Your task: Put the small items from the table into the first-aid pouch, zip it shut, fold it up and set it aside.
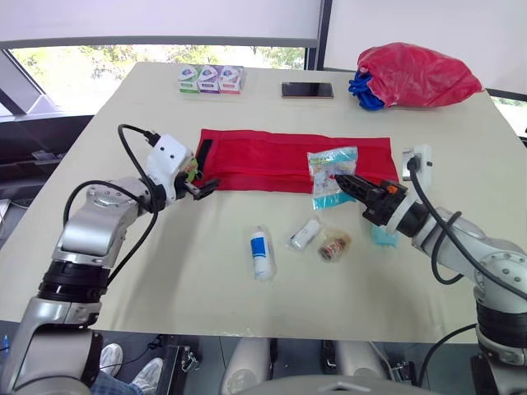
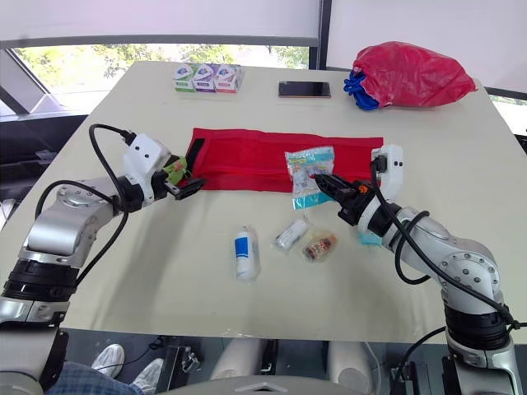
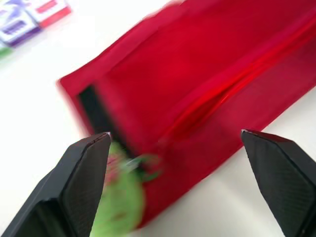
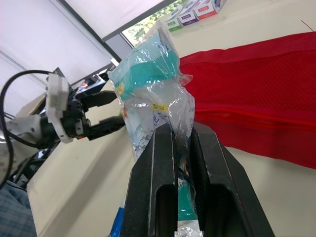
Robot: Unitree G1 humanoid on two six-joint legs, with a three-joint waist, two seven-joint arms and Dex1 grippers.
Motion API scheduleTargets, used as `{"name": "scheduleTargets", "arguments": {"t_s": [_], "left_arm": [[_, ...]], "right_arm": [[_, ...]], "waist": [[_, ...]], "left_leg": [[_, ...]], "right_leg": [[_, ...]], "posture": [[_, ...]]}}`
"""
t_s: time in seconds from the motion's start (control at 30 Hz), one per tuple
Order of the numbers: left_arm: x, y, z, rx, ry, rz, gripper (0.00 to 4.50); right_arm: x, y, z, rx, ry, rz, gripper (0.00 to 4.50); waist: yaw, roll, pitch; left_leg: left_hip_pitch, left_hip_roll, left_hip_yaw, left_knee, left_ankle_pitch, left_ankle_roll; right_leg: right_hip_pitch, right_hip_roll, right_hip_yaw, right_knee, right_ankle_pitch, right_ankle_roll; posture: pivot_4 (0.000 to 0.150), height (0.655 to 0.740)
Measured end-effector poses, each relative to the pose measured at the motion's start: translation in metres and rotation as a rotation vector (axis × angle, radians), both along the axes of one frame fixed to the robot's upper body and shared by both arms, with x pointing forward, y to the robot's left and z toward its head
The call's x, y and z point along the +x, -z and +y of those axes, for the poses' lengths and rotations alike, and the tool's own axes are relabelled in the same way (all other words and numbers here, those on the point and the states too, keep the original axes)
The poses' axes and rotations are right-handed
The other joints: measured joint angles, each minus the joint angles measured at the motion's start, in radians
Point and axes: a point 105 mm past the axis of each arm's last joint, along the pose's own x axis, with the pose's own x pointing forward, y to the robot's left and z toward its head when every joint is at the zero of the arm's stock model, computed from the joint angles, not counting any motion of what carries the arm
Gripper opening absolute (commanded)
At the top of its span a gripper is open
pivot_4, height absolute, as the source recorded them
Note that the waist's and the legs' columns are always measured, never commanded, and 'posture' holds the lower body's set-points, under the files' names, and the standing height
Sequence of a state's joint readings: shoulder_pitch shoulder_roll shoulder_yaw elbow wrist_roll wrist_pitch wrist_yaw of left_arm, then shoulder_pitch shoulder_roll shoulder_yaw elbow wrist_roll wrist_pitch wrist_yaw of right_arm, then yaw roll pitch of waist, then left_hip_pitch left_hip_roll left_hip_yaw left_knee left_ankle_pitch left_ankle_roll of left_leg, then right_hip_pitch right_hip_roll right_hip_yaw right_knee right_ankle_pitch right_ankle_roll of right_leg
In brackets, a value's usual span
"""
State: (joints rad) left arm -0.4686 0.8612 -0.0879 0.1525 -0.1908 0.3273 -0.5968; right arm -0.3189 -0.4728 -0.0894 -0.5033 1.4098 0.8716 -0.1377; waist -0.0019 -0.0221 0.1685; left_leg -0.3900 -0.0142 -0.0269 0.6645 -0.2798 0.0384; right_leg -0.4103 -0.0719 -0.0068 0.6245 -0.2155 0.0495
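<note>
Left arm: elbow bent, forearm angled in over the surface, left pincer pointing at the near left corner of the first-aid pouch, fingers spread wide apart and gripping nothing. Green packet: just beside one finger, at the pouch's left end; whether it touches the finger cannot be told. Right arm: reaching in low from the right, right pincer clamped together on a clear plastic packet with teal contents, held up over the pouch's near edge toward its right end. First-aid pouch: red, unfolded flat and lengthwise across the middle of the surface, black strip at its left end, a seam running along its length; contents cannot be told. Loose on the surface nearer than the pouch: white bottle with blue label, small white roll, small brown packet, teal item partly under the right wrist. Far edge: three small boxes, phone, red bag.
</note>
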Motion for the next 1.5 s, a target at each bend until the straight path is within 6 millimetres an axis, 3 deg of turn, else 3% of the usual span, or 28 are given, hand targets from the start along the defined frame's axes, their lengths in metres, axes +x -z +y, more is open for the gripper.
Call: {"name": "scheduleTargets", "arguments": {"t_s": [0.1, 0.2, 0.4, 0.73, 0.83, 1.07, 1.3, 1.5], "left_arm": [[0.007, 0.002, 0.003, 0.107, 0.011, -0.051, 4.47], [0.020, -0.001, -0.006, 0.182, 0.055, -0.117, 4.47], [0.032, 0.006, -0.020, 0.197, 0.109, -0.153, 4.47], [0.056, 0.011, -0.027, 0.221, 0.091, -0.163, 4.47], [0.060, 0.011, -0.032, 0.249, 0.123, -0.169, 3.68], [0.055, 0.024, -0.037, 0.261, 0.192, -0.121, 0.13], [0.051, 0.026, -0.045, 0.262, 0.269, -0.082, 0.02], [0.043, 0.019, -0.084, 0.217, 0.415, -0.082, 0.02]], "right_arm": [[0.000, -0.001, 0.001, 0.003, -0.001, -0.002, 0.00], [0.000, -0.001, 0.002, 0.002, -0.004, -0.008, 0.00], [0.001, -0.002, 0.002, -0.005, 0.002, -0.016, 0.00], [0.002, -0.002, 0.001, -0.010, 0.010, -0.021, 0.00], [0.002, -0.002, 0.002, -0.010, 0.010, -0.021, 0.00], [0.002, -0.003, 0.002, -0.015, 0.018, -0.025, 0.00], [0.001, 0.001, 0.000, -0.018, 0.046, 0.016, 0.00], [0.006, 0.020, -0.008, -0.048, 0.107, 0.126, 0.00]], "waist": [[0.005, -0.001, 0.000], [0.016, -0.001, -0.001], [0.014, -0.001, -0.001], [0.015, -0.002, -0.001], [0.014, -0.002, -0.001], [0.011, -0.002, -0.001], [0.015, -0.002, -0.001], [0.014, -0.003, -0.002]], "left_leg": [[-0.004, 0.000, -0.002, 0.001, 0.000, 0.000], [-0.005, 0.000, -0.003, 0.002, 0.000, 0.000], [-0.005, 0.000, -0.003, 0.003, 0.000, 0.001], [-0.006, -0.001, -0.003, 0.005, 0.000, 0.001], [-0.006, -0.001, -0.003, 0.005, 0.000, 0.001], [-0.006, -0.001, -0.003, 0.005, 0.000, 0.001], [-0.006, -0.001, -0.003, 0.005, 0.000, 0.001], [-0.006, -0.001, -0.003, 0.006, 0.000, 0.002]], "right_leg": [[-0.002, 0.000, -0.002, 0.000, 0.001, 0.002], [-0.002, 0.000, -0.003, 0.000, 0.001, 0.002], [-0.002, 0.000, -0.004, 0.000, 0.001, 0.002], [-0.001, 0.001, -0.004, 0.001, 0.003, 0.005], [-0.001, 0.001, -0.004, 0.001, 0.003, 0.005], [-0.001, 0.001, -0.004, 0.002, 0.003, 0.005], [-0.001, 0.001, -0.004, 0.002, 0.003, 0.005], [-0.001, 0.001, -0.004, 0.002, 0.004, 0.005]], "posture": [[0.150, 0.7400], [0.150, 0.7400], [0.150, 0.7400], [0.150, 0.7400], [0.150, 0.7400], [0.150, 0.7400], [0.150, 0.7400], [0.150, 0.7400]]}}
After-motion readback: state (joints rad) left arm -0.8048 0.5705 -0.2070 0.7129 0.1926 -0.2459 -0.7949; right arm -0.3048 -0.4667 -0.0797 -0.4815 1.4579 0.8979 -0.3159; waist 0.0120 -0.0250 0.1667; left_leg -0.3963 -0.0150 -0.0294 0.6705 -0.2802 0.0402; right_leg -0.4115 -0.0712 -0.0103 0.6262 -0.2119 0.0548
